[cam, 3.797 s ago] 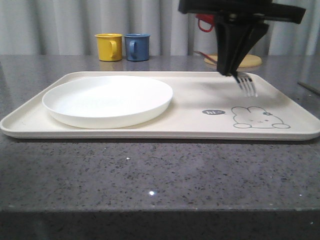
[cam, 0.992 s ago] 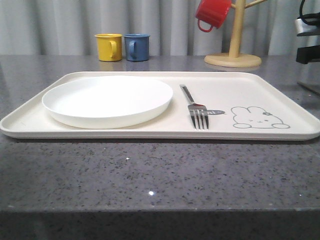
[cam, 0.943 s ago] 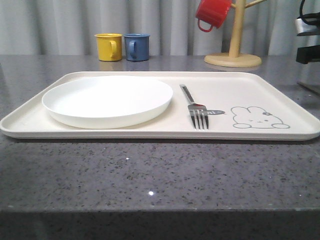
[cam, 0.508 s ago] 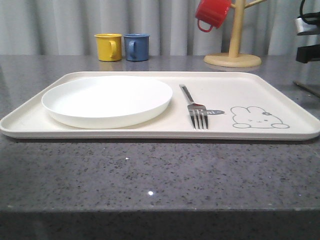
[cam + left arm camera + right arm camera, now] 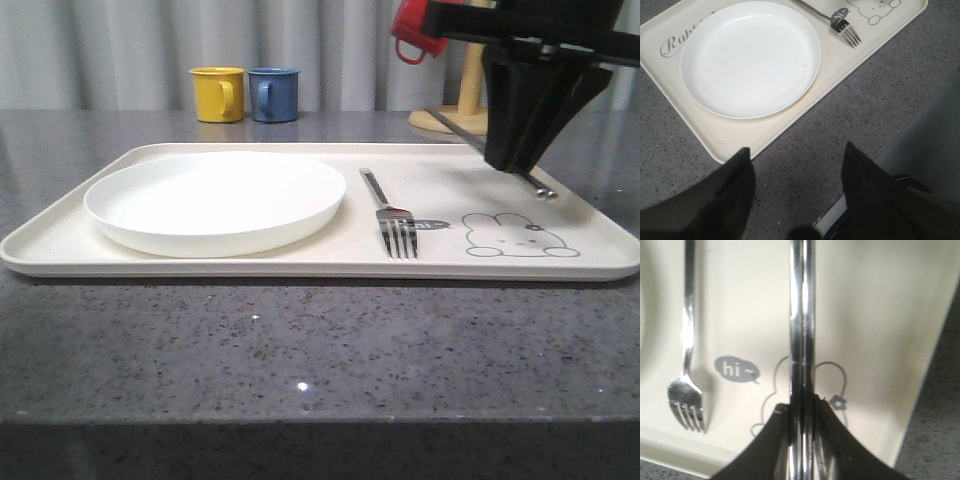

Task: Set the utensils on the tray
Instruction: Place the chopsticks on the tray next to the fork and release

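With the fork down and the chopsticks in the air, step in hand: lowering the second utensil onto the tray.

Tray: large flat cream rectangular tray [image 5: 180,262] with low rim and rounded corners, resting on a speckled grey stone counter [image 5: 300,350]; grey rabbit drawing [image 5: 515,235] with "hi" bubble toward its right end.

Plate: round white plate [image 5: 215,200] on the left half of the tray, not part of the task.

Fork: slim shiny silver four-tined fork [image 5: 388,215] lying flat on the tray, between plate and rabbit, tines toward the camera, just beside the "hi" bubble.

Chopsticks: pair of straight silver metal chopsticks [image 5: 540,188] pinched together, held above the right part of the tray over the rabbit, tips sloping down toward the camera, not yet touching the tray as far as can be judged.

Right gripper: black gripper [image 5: 802,412] pressed onto the chopsticks near one end; in the wrist view, rods running straight out over the rabbit, roughly parallel to the fork.

Left gripper: dark fingers [image 5: 735,175] spread apart, holding nothing, hovering over the counter near the tray's front left corner.

Background: yellow mug [image 5: 218,93], blue mug [image 5: 273,93], red mug [image 5: 425,28] hanging on a wooden stand [image 5: 470,110].

Doing it well: lower until the rods lie flat, parallel to the fork and well inside the rim, then release gently; round rods likely to roll or split apart if dropped from height.

Chopsticks: not placed on the tray yet.
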Tool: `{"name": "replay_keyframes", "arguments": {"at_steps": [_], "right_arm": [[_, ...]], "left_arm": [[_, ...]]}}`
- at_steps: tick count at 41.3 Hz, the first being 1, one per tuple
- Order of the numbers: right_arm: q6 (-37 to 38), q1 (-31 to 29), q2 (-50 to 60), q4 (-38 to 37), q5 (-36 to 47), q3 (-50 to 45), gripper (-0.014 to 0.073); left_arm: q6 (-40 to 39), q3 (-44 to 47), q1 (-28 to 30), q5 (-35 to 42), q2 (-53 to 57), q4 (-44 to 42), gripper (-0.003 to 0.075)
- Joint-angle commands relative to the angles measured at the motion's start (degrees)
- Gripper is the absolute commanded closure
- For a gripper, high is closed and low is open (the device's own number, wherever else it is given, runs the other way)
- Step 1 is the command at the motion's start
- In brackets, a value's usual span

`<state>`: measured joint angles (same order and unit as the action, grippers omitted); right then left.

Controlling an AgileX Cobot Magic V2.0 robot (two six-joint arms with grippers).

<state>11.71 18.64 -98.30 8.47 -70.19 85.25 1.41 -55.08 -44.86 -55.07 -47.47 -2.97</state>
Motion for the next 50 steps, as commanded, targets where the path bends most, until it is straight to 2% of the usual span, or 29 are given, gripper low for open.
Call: {"name": "replay_keyframes", "arguments": {"at_steps": [1,4,13,16,22,24,29,35,40,45,50], "right_arm": [[5.29,1.21,1.26,0.47,-4.27,1.83,0.0578],[7.81,1.64,0.12,2.11,-3.11,1.83,0.0578],[7.93,1.91,-2.88,6.45,-0.60,1.83,0.0568],[8.15,1.91,-3.24,6.46,-0.60,1.83,0.0518],[8.28,1.91,-3.16,6.46,-0.50,1.83,0.0344],[8.28,1.91,-2.94,6.39,-0.50,1.83,0.0326],[5.90,1.91,-1.02,4.94,-1.00,1.83,0.0326],[-0.97,1.83,3.60,1.47,-5.32,1.77,0.0326],[-3.03,0.80,8.62,-3.98,-6.30,0.97,0.0326],[-3.03,-2.71,12.58,-7.44,-6.30,-0.78,0.0326],[-4.64,-9.34,15.15,-10.34,-6.30,-3.61,0.0326]], "left_arm": [[-0.63,-1.44,-0.44,3.67,0.27,-0.12,0.0351],[-0.63,-1.44,-0.44,3.67,0.27,-0.12,0.0351],[-0.63,-1.44,-0.44,3.67,0.27,-0.12,0.0351],[-0.63,-1.44,-0.44,3.67,0.27,-0.12,0.0351],[-0.63,-1.44,-0.44,3.67,0.27,-0.12,0.0351],[-0.63,-1.44,-0.44,3.67,0.27,-0.12,0.0351],[-0.63,-1.44,-0.44,3.67,0.27,-0.12,0.0351],[-0.63,-1.44,-0.44,3.67,0.27,-0.12,0.0351],[-0.63,-1.44,-0.44,3.67,0.27,-0.12,0.0351],[-0.63,-1.44,-0.44,3.67,0.27,-0.12,0.0351],[-0.63,-1.44,-0.44,3.67,0.27,-0.12,0.0351]]}}
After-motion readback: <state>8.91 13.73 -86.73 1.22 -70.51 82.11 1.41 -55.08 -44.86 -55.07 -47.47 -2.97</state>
